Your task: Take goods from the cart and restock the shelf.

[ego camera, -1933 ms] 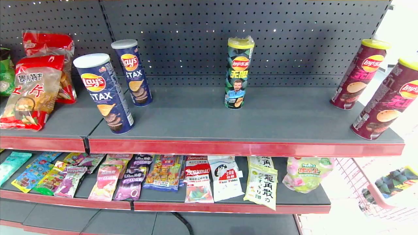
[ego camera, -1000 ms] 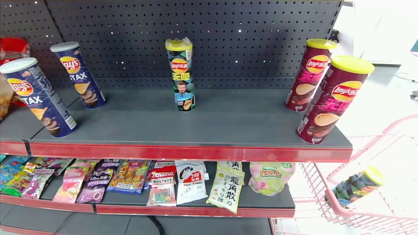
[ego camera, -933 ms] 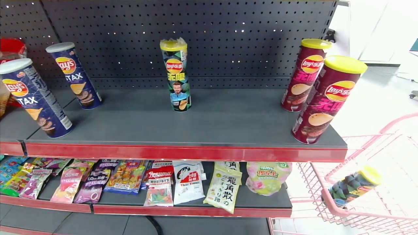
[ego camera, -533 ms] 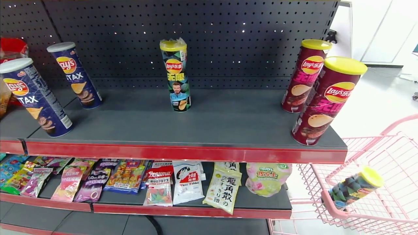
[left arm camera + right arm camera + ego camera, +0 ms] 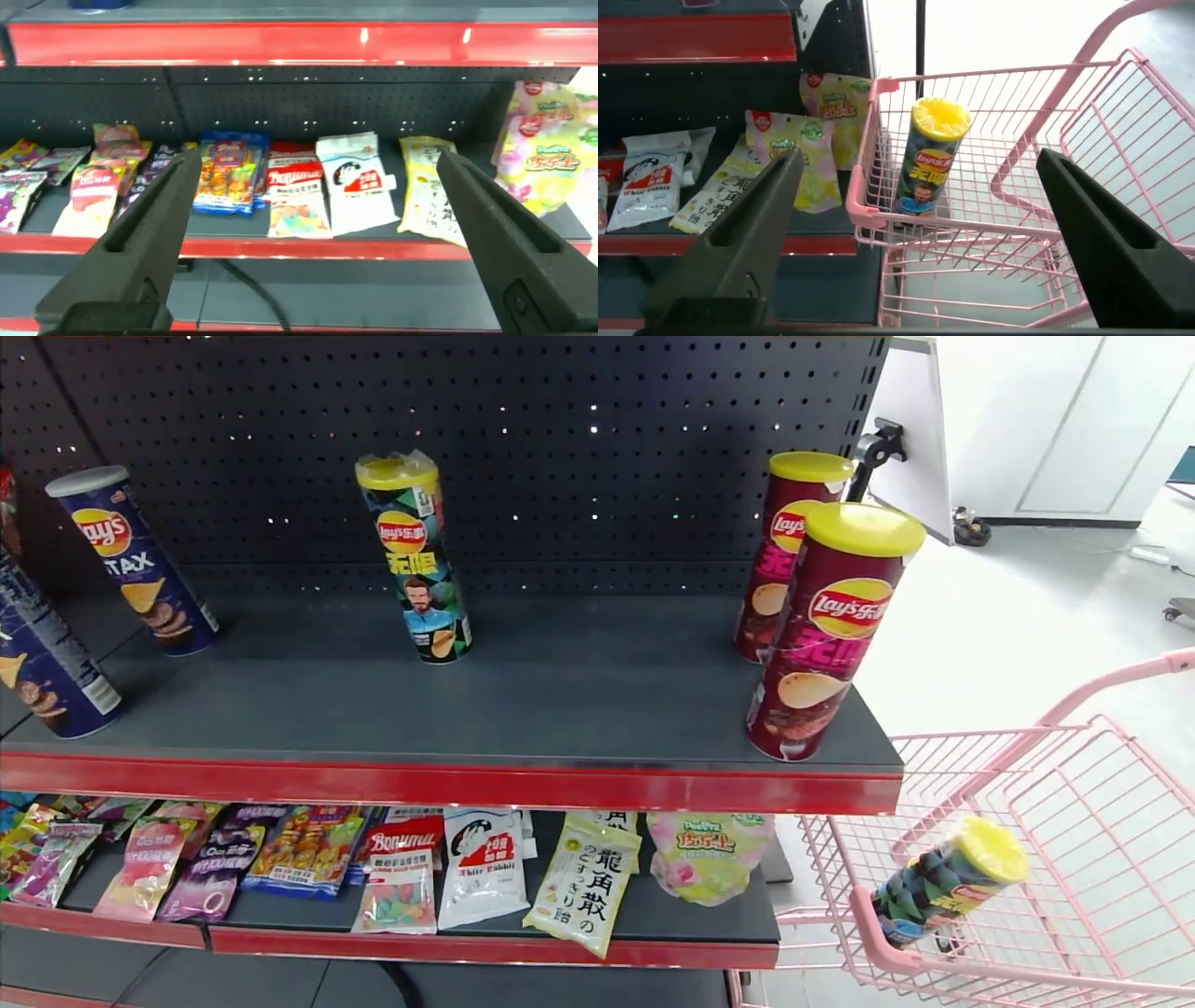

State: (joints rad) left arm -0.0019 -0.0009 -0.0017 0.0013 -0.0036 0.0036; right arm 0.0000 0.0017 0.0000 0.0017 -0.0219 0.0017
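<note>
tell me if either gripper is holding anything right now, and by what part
Nothing is held. The left gripper is open, facing the snack bags; the right gripper is open, short of the chip can standing in the pink cart.

On the shelf (image 5: 560,695) I count two blue cans (image 5: 133,565) (image 5: 45,658), two maroon cans (image 5: 794,555) (image 5: 826,635) and one green can (image 5: 417,560). One more green can (image 5: 943,887) lies in the single cart (image 5: 866,924). The packets (image 5: 481,868) below overlap too much for me to count.
</note>
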